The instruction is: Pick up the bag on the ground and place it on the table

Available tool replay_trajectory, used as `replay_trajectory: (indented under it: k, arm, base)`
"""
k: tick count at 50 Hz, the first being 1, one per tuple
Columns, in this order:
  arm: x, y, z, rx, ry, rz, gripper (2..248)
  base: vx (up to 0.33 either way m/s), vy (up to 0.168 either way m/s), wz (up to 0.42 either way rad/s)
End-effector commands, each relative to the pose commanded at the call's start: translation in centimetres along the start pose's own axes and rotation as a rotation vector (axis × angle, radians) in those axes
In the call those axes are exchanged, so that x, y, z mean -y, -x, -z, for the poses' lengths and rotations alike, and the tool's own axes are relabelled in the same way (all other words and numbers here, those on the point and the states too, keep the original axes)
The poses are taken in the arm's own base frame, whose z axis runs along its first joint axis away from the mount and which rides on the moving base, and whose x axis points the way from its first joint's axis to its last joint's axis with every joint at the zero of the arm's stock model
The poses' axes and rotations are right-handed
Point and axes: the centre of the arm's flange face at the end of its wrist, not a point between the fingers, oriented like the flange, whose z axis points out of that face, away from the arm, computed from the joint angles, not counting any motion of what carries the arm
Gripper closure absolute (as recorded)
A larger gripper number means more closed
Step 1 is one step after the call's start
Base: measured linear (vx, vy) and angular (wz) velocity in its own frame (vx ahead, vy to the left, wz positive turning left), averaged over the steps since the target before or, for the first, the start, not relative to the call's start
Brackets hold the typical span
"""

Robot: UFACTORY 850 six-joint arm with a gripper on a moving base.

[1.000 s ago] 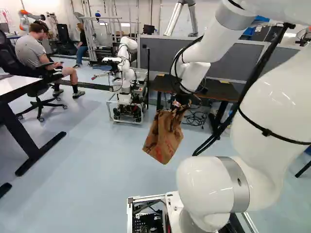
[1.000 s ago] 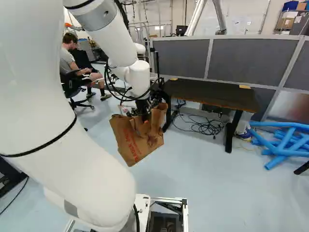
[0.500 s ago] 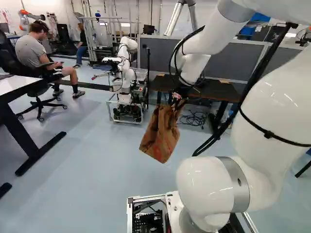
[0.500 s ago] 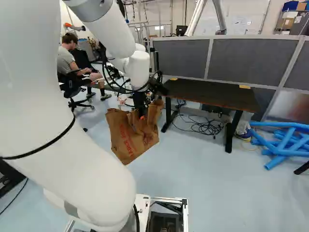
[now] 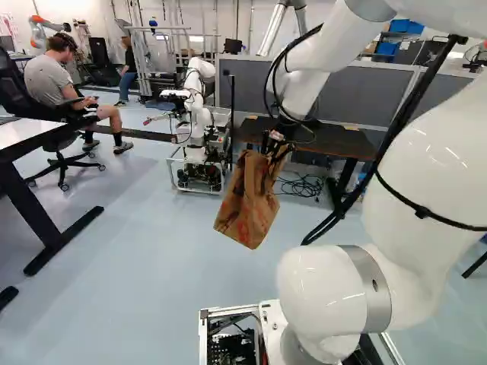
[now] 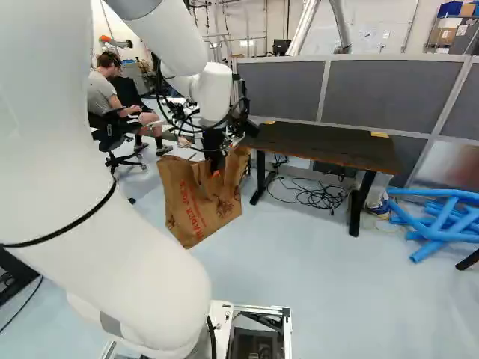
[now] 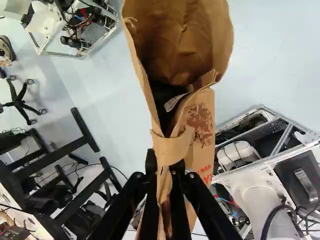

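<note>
Evidently a bag (image 7: pixel 200 120) pinched between both fingers (image 7: pixel 184 186).

We've got a smooth pale-blue floor (image 5: pixel 137 266) w/ soft glare in spots. Far side: framed grey fabric partition panels (image 6: pixel 397 90), then a white wall (image 6: pixel 378 26) behind. At L of the left base view we see a white-topped, black-legged desk (image 5: pixel 23 137) nr a black wheeled office chair (image 5: pixel 11 87). At R of the right base view: a pile of bright-blue tubes (image 6: pixel 434 192) on the floor, approx. by the partition.
</note>
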Motion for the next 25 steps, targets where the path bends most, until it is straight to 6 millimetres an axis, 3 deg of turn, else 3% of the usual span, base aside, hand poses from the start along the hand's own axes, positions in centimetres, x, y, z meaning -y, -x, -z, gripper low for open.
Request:
replay_trajectory:
  k: [25]
  arm:
    - [0.7, 0.4, 2.7, -0.042, -0.033, 0.019, 229]
  base:
    - [0.000, 0.000, 0.000]
